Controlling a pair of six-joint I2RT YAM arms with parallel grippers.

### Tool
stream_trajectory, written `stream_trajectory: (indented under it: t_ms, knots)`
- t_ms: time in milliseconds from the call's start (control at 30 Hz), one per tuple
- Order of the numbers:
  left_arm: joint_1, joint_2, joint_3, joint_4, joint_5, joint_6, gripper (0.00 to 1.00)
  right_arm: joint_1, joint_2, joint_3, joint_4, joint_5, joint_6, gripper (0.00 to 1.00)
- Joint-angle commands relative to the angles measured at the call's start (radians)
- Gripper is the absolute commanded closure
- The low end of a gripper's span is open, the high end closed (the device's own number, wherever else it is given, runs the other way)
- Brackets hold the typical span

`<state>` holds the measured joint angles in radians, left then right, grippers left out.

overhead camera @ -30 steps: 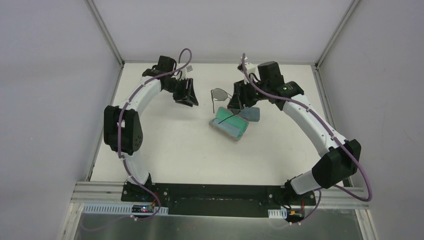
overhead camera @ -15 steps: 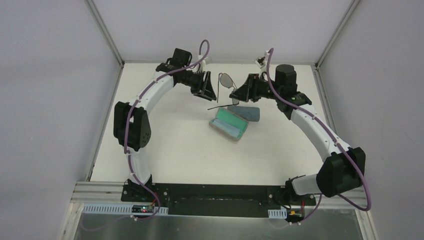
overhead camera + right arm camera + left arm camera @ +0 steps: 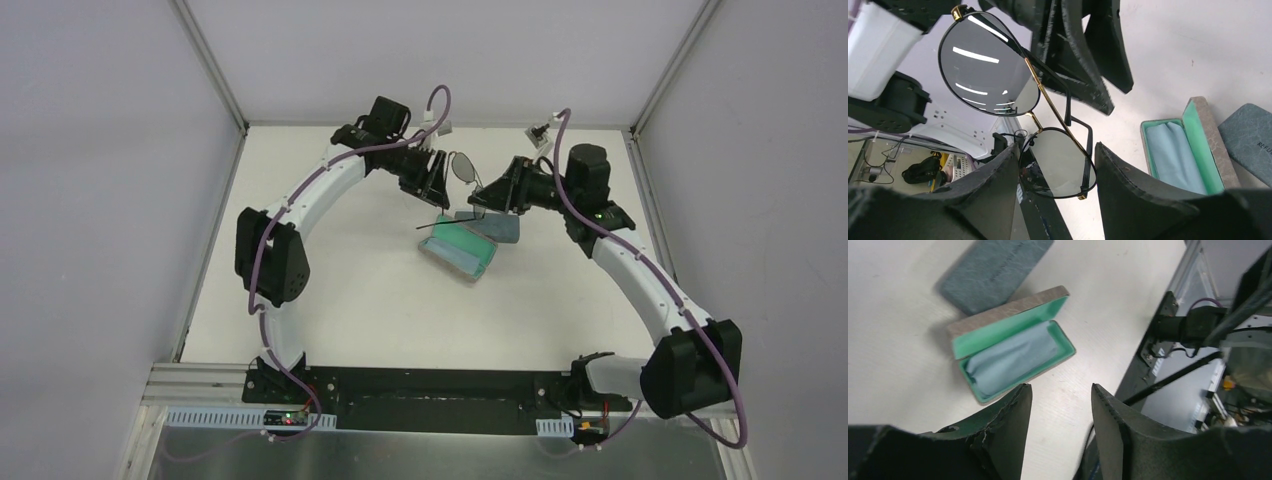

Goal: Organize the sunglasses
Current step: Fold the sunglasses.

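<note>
One pair of black wire-framed sunglasses [image 3: 998, 75] hangs over the white tabletop [image 3: 350, 280], grasped by the right fingers [image 3: 993, 192], the left fingers [image 3: 1010, 422] spread empty nearby.

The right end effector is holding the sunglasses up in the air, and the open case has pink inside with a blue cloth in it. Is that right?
Almost. The open case is mint green inside, not pink; the right wrist view shows it. The right end effector does hold the sunglasses in the air, and a blue cloth lies in the case.
</note>
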<state>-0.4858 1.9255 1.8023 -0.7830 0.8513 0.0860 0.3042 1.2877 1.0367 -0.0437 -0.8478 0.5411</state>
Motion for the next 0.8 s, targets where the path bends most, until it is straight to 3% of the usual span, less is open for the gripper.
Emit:
stream_trajectory:
  t_ms: [0, 200, 367, 567, 767]
  knots:
    - [0.032, -0.08, 0.062, -0.067, -0.126, 0.135, 0.5, -0.032, -0.101, -0.019, 0.114, -0.069, 0.061, 0.65]
    - [0.06, -0.136, 0.065, -0.094, -0.39, 0.194, 0.47, -0.077, -0.185, -0.059, 0.205, -0.078, 0.142, 0.66]
    - [0.032, -0.124, 0.011, -0.102, -0.351, 0.182, 0.49, -0.139, -0.205, -0.04, 0.249, -0.004, 0.206, 0.67]
    - [-0.061, -0.063, 0.098, -0.098, -0.327, 0.175, 0.49, -0.167, -0.168, -0.027, 0.304, 0.064, 0.223, 0.67]
    - [-0.116, -0.03, 0.144, -0.033, -0.478, 0.101, 0.49, -0.166, -0.154, -0.038, 0.275, 0.054, 0.208, 0.67]
